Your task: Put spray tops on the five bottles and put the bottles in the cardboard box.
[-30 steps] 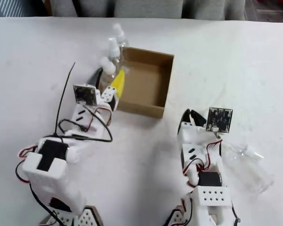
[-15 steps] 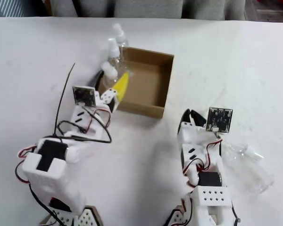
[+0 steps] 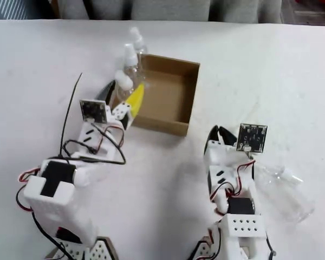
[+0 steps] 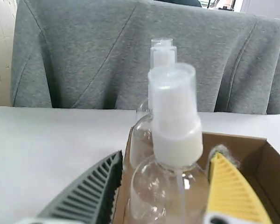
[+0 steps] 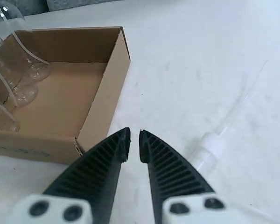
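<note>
Three clear bottles with white spray tops stand in a row inside the cardboard box (image 3: 176,103) along its left wall. My left gripper (image 3: 121,93) is open around the nearest bottle (image 3: 123,84) (image 4: 173,140). Its grey finger (image 4: 91,193) is outside the box wall, with cardboard showing between it and the bottle. The yellow finger (image 4: 228,191) rests by the bottle's other side. My right gripper (image 3: 216,133) (image 5: 133,147) is slightly open with nothing in it, low over the table in front of the box (image 5: 102,84). A loose spray top (image 5: 210,147) with a thin tube lies beside it.
A clear bottle (image 3: 286,195) lies on its side on the table to the right of the right arm. A grey cloth-covered chair back (image 4: 130,56) stands behind the table's far edge. White tabletop spreads around the box.
The left arm has shifted slightly to the left and back, and its nearest bottle has settled lower in the box. The right arm has not moved.
</note>
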`<state>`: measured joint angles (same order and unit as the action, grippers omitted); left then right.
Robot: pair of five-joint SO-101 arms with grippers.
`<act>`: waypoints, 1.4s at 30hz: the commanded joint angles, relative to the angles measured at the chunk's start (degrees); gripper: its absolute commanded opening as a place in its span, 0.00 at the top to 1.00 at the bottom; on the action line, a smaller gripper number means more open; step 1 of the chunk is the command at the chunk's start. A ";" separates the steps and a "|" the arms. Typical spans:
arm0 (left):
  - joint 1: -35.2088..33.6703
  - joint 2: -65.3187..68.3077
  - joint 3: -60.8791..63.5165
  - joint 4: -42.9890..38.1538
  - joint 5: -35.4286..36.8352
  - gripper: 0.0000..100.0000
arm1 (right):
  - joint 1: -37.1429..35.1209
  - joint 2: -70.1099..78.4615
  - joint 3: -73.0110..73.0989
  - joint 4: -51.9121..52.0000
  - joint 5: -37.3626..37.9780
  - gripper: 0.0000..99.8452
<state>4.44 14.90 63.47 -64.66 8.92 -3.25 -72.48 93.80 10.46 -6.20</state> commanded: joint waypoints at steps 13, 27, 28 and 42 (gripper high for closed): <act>-0.04 -5.85 1.14 3.08 -0.44 0.57 | 0.22 -0.66 -0.35 -1.27 0.00 0.98; -2.51 -24.13 9.58 17.14 -0.53 0.56 | 0.22 -0.31 -0.26 -1.27 0.09 0.98; -3.21 -25.71 10.37 18.55 -0.53 0.56 | 0.22 -0.31 -0.26 -1.27 0.09 0.98; -3.21 -51.12 23.91 40.53 -0.53 0.57 | 0.22 -0.57 0.53 -1.27 4.84 0.98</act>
<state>-0.57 -29.41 86.86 -28.35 8.92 -3.25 -72.48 94.68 10.46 -2.68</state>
